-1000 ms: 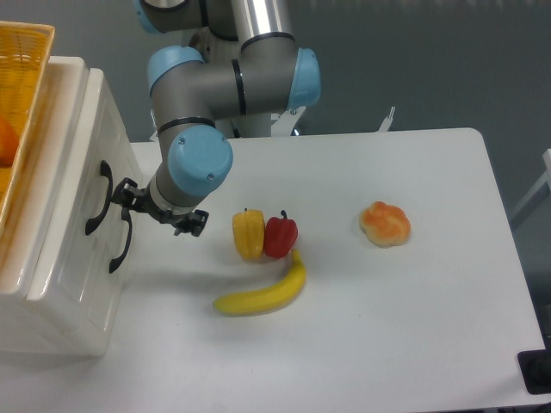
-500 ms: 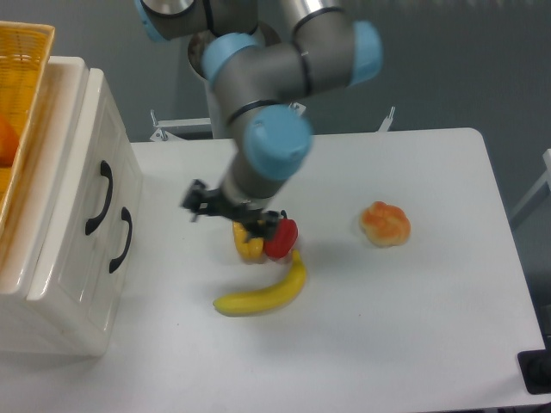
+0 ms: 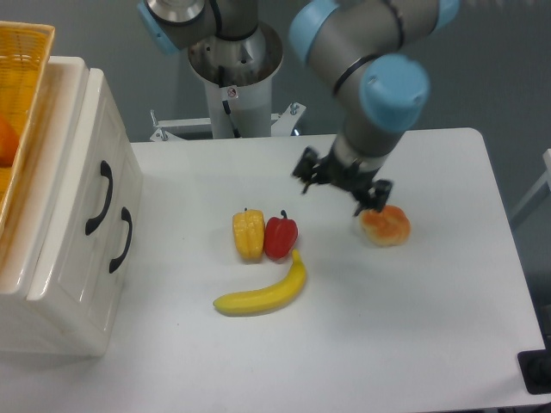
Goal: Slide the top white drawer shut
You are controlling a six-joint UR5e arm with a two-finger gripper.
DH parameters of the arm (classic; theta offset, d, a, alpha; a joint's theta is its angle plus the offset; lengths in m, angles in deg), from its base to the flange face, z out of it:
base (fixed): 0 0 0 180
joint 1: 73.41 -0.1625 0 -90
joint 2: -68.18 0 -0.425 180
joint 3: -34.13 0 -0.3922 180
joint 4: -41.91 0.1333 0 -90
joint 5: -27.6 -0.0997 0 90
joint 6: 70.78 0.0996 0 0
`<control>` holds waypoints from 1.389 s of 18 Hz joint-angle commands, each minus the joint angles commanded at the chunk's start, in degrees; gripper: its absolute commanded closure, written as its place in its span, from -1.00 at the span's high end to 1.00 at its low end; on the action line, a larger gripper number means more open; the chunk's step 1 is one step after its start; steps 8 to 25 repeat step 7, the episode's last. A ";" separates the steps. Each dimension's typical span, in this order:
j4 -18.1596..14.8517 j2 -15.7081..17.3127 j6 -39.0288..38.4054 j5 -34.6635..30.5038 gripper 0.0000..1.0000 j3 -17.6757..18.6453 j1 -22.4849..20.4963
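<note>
White table (image 3: 430,327) fills most of the view. Cream cabinet (image 3: 60,249) stands at its left end, and the top white drawer (image 3: 90,151) sits in it, its front flush with the lower drawer front (image 3: 108,258), black curved handle (image 3: 99,198) facing the table. Yellow wicker basket (image 3: 21,77) sits on top of the cabinet, something orange inside at the edge of view. My arm (image 3: 370,60) reaches in from the back. Banana (image 3: 263,292) lies mid-table, with yellow pepper (image 3: 248,234) and red pepper (image 3: 280,237) touching each other just behind it. Bread roll (image 3: 386,224) lies to the right. My claw (image 3: 343,181) hangs just beside the roll, well apart from the drawer, holding nothing; fingers wide apart.
</note>
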 joint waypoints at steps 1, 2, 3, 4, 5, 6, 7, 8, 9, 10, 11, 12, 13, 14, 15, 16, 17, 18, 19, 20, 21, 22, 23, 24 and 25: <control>0.00 0.53 3.34 -1.05 1.00 0.00 -0.88; 0.00 1.06 6.42 -2.89 1.00 0.09 -1.50; 0.00 1.50 8.88 -4.47 1.00 0.09 -2.29; 0.00 2.02 10.91 -5.18 1.00 0.35 -3.16; 0.00 2.46 12.32 -5.19 1.00 0.61 -4.30; -0.09 2.82 13.03 -4.84 1.00 0.79 -5.45; 0.00 2.91 13.13 -4.58 1.00 0.97 -6.33; 0.00 2.91 13.13 -4.58 1.00 0.97 -6.33; 0.00 2.91 13.13 -4.58 1.00 0.97 -6.33; 0.00 2.91 13.13 -4.58 1.00 0.97 -6.33; 0.00 2.91 13.13 -4.58 1.00 0.97 -6.33; 0.00 2.91 13.13 -4.58 1.00 0.97 -6.33; 0.00 2.91 13.13 -4.58 1.00 0.97 -6.33; 0.00 2.91 13.13 -4.58 1.00 0.97 -6.33; 0.00 2.91 13.13 -4.58 1.00 0.97 -6.33; 0.00 2.91 13.13 -4.58 1.00 0.97 -6.33; 0.00 2.91 13.13 -4.58 1.00 0.97 -6.33; 0.00 2.91 13.13 -4.58 1.00 0.97 -6.33; 0.00 2.91 13.13 -4.58 1.00 0.97 -6.33; 0.00 2.91 13.13 -4.58 1.00 0.97 -6.33; 0.00 2.91 13.13 -4.58 1.00 0.97 -6.33; 0.00 2.91 13.13 -4.58 1.00 0.97 -6.33; 0.00 2.91 13.13 -4.58 1.00 0.97 -6.33; 0.00 2.91 13.13 -4.58 1.00 0.97 -6.33; 0.00 2.91 13.13 -4.58 1.00 0.97 -6.33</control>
